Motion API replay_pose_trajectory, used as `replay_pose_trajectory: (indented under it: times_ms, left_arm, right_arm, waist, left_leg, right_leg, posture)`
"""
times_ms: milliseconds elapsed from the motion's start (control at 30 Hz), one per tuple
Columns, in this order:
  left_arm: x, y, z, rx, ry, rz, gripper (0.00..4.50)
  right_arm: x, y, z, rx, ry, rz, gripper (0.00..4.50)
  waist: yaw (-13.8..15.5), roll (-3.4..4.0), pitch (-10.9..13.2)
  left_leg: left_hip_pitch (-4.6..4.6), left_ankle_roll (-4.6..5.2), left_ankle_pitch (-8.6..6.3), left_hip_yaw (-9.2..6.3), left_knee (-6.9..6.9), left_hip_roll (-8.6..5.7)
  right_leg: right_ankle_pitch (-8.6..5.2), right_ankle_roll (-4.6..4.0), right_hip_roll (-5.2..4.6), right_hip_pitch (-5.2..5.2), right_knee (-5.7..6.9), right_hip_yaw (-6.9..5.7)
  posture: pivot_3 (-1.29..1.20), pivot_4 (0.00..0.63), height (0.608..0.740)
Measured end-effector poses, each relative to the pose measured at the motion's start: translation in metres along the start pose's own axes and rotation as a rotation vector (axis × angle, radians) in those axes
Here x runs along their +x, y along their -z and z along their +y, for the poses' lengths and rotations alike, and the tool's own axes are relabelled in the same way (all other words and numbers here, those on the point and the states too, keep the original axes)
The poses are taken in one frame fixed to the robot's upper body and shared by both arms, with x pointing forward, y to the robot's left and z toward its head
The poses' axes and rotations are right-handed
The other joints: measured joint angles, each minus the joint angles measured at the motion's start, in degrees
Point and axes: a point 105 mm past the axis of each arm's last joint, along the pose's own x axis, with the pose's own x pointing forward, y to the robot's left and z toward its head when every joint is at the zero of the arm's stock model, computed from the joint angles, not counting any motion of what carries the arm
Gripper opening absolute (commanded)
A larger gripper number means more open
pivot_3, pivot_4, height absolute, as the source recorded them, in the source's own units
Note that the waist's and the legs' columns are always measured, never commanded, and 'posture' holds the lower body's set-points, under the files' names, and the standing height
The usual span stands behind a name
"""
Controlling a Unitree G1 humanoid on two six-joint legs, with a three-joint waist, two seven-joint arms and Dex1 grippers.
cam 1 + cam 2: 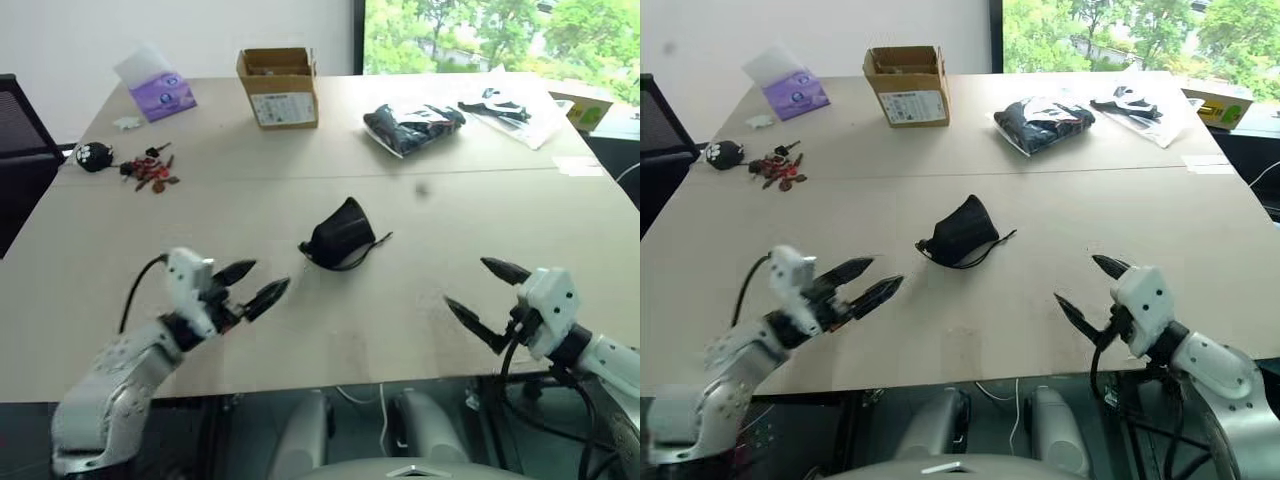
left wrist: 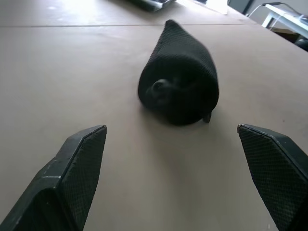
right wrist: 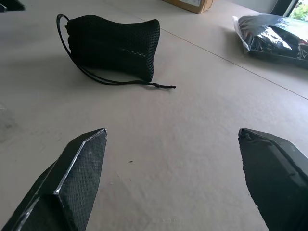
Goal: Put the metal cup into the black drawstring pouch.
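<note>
One black drawstring pouch [image 1: 340, 236] lies on its side near the middle of the table [image 1: 300, 330], its mouth gathered shut toward the robot's left and its thin cord [image 3: 115, 81] trailing along the wood toward the right. The pouch looks filled out and rounded, possibly with the metal cup inside, though no silver shows through the mesh. Both grippers hover over the near edge, empty and well apart from the pouch. The left gripper [image 1: 250, 285] points at the pouch with its fingers spread wide; the right gripper [image 1: 487, 296] stands likewise spread, angled inward from the other side. Farther back sit a clear plastic bag of black items [image 1: 412, 127], a cardboard box [image 1: 278, 87], a purple tissue pack [image 1: 160, 93], a small black plush toy [image 1: 94, 156] and scattered red bits [image 1: 152, 173].
</note>
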Motion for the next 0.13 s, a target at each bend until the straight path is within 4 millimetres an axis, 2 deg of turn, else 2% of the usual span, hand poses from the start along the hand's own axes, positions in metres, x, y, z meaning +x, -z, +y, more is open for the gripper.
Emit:
replay_pose_trajectory:
  times_ms: [133]
  left_arm:
    - [-0.014,0.001,-0.001,0.001,-0.029,0.005,4.50]
  right_arm:
    - [-0.007,0.003,-0.004,-0.015,0.018,0.006,4.42]
  waist:
    - [0.7,-0.02,0.0]
  left_leg:
    - [0.05,0.01,0.00,0.06,0.20,0.04]
  right_leg:
    - [-0.14,-0.16,0.00,0.13,0.00,-0.05]
  posture:
    - [0.00,0.150,0.740]
